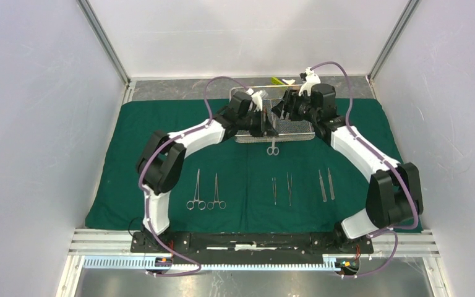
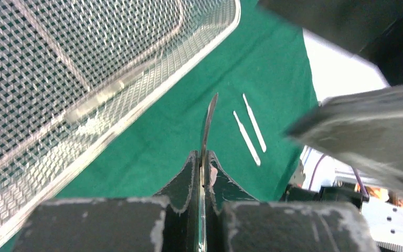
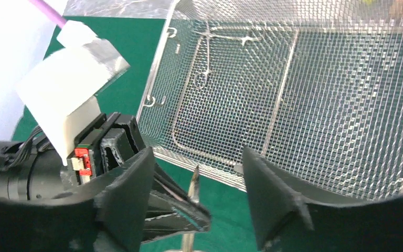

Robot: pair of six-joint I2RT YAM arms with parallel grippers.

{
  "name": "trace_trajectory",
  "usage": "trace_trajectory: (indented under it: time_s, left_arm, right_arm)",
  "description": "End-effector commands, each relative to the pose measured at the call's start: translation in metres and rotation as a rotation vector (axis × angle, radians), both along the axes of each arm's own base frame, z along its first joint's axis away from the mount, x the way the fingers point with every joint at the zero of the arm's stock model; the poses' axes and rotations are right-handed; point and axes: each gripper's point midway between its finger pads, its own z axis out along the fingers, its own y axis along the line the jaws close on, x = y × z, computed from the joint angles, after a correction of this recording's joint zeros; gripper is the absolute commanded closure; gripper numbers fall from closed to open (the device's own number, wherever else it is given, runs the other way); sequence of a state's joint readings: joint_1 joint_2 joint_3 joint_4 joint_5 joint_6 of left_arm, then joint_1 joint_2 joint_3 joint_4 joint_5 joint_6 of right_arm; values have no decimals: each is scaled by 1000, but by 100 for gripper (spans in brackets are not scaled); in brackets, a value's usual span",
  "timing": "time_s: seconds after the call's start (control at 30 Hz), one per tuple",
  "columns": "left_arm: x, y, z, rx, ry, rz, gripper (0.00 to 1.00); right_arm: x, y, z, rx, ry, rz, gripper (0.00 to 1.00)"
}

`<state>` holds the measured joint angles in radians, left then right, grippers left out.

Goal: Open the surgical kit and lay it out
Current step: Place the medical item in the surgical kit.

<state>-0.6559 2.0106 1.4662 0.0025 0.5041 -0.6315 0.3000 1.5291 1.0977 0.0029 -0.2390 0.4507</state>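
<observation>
Left pincer [image 2: 202, 168] is clenched hard on a slim steel clamp [image 2: 208, 121]. The flat of the steel is pinched between my pads, the curved tip pokes out ahead of my fingers, and from overhead the ring handles hang on the near side of the pincer, over the cloth. I reckon that thin, edge-on hold is there so the clamp can't swivel.

Right pincer [image 3: 198, 160] stands wide apart and is grasping nothing. The clamp's tip sits in the gap between its fingers, touched by neither as far as I can tell, so the left alone carries it.

The wire-mesh tray [image 2: 136, 113] lies just off to the left of my left pincer and straight ahead of my right. I see a ring-handled instrument in the part of it that shows, besides its own wire brackets. Everything rests on the green drape [image 2: 273, 63], which is spread flat.

Out beyond my left fingertips, two scalpels [image 2: 247, 137] lie side by side, not touching. Overhead there are tweezers too, plus two ring-handled clamps [image 1: 196, 185], in a row back towards my bases.

The job looks nearly done. My guess is this clamp belongs down in that row, set parallel to the others.
</observation>
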Motion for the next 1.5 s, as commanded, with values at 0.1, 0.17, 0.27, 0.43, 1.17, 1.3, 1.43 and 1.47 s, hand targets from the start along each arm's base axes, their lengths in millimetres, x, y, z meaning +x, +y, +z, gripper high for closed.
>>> trace_trajectory:
  time_s: [0.1, 0.17, 0.27, 0.43, 1.17, 1.3, 1.43, 1.47]
  left_arm:
    - [-51, 41, 39, 20, -112, -139, 98]
    - [-64, 59, 39, 50, -114, -161, 98]
    - [-78, 100, 33, 73, -34, -162, 98]
    - [-85, 179, 19, 160, 27, -96, 98]
    - [-131, 328, -64, 498, 429, -103, 98]
    - [-135, 339, -67, 537, 441, -109, 98]
    - [-143, 352, -77, 553, 495, -81, 98]
    - [-143, 354, -79, 552, 503, -74, 98]
  right_arm:
    - [-24, 11, 66, -39, -262, 260, 15]
    - [-31, 7, 68, -78, -301, 303, 14]
    - [-44, 1, 68, -151, -362, 359, 13]
    - [-63, -8, 53, -221, -436, 382, 13]
    - [-84, -12, 4, -214, -386, 388, 13]
    - [-84, -14, 2, -221, -384, 385, 13]
    - [-85, -15, -3, -227, -380, 383, 13]
    - [-85, -15, -4, -228, -378, 381, 13]
